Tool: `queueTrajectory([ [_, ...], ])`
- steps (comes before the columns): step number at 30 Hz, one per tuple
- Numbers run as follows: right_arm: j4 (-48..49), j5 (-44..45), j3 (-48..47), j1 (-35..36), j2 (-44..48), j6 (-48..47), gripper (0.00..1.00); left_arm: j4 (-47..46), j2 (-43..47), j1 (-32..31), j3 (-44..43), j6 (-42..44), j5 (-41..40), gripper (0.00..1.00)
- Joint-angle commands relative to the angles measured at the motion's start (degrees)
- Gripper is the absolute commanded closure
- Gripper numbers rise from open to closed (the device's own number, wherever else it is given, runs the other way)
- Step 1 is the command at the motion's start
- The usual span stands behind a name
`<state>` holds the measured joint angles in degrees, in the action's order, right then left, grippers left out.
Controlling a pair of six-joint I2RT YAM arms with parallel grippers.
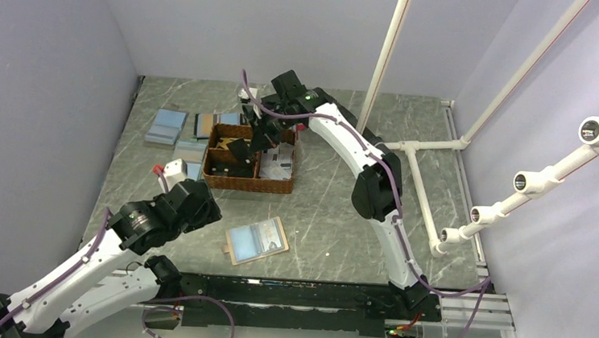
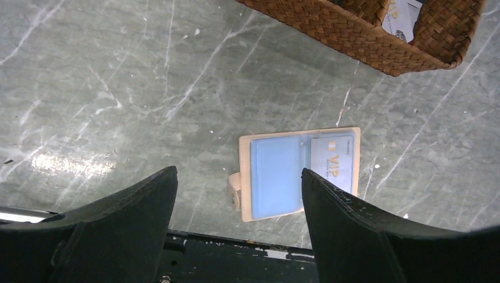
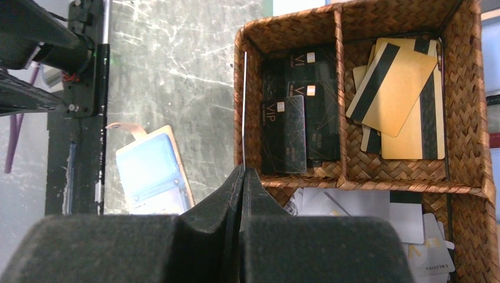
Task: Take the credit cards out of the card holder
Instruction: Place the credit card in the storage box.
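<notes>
Card holder [image 1: 256,241] lies open, face up, on the table [image 1: 333,220] near the front edge, btw the two arm bases and well apart from the woven basket [image 1: 248,186]. A pale VIP card [image 2: 333,160] sits in one pocket, so the job looks part done, not finished. R gripper [image 3: 243,172] is clenched on a thin card [image 3: 244,106], seen edge-on, held above the basket's black-card section. L gripper [image 2: 239,174] hangs released, jaws wide, nothing in them, near the holder but not touching it. Step in hand, I'd judge, is dropping the held card. To do it well, keep it clear of the wall and fully over one section before letting go, low enough that it won't bounce out; match the section if sorting matters. For the VIP card, L should probably pin the holder's tan rim so it doesn't slide during the pull. Hard to make out: the held card's face and colour, whether the plain blue pocket has a card, and whether more sit behind the VIP one. The snap tab is only partly visible.
</notes>
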<state>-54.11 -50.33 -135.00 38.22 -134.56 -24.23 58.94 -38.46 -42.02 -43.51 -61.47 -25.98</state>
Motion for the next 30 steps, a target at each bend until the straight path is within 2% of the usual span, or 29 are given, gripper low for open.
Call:
queueTrajectory([
  [1,2.78,3.11,-2.62,0.66,-1.76,0.58,1.0,0.44,-2.22,0.18,-3.55,2.9,-4.07,0.18],
  [22,5.28,5.03,-2.88,2.56,-5.47,1.96,1.0,0.27,-2.66,0.26,-2.87,0.48,-4.37,0.18],
  [23,6.18,6.18,-2.53,2.67,-5.72,3.11,0.94,0.02,-2.32,0.27,-2.68,0.14,-4.23,0.18],
  [25,7.73,10.16,-2.03,2.86,-5.91,5.22,0.69,-1.62,-1.1,0.26,-1.92,0.29,-3.75,0.18],
  [26,8.28,11.9,-2.02,2.84,-5.74,6.07,0.62,-2.5,-0.47,0.27,-1.59,0.38,-3.52,0.18],
  [28,9.16,14.33,-2.03,2.61,-4.75,7.14,0.52,-3.54,0.56,0.27,-0.9,0.32,-3.13,0.18],
  [30,9.54,14.95,-1.71,1.88,-2.75,7.67,0.49,-4.15,1.21,0.34,-0.31,0.14,-2.55,0.17],
])
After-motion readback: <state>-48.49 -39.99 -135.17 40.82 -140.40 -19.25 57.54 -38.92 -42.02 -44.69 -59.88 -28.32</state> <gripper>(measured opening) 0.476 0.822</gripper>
